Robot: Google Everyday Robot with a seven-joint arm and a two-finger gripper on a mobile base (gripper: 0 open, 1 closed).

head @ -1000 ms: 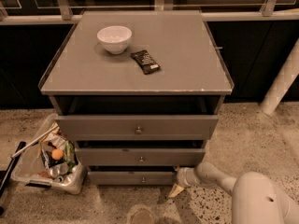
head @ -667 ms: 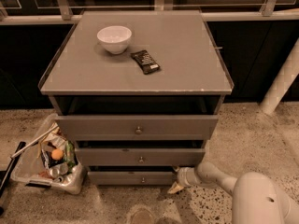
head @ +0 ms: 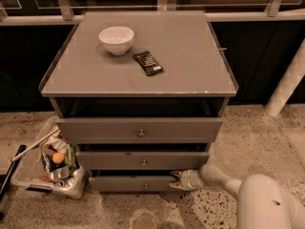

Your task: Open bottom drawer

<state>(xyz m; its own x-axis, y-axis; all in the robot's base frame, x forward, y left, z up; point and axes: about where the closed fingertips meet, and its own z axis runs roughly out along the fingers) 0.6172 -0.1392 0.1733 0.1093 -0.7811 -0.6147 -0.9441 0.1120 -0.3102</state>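
— Noticing any change over the last second?

— Barely. Seeing the white arm's two-finger gripper creeping slightly up and left, now lying low at the near right, by the right end of the slim grey bottom drawer front with the tiny metal knob. Seeing that front sliding out slightly.

— Meaning what for the opening?

— Judging it as hardly begun. Finding the drawer sitting lowest of the three, tucked further back than the two grey fronts above it, with the knob left untouched. Probably going for the right edge rather than the knob.

— And the hand?

— Seeing the fingers standing spread apart, one above the other, pinching nothing. Either touching the front's right end or hanging just beside it; not managing to tell which.
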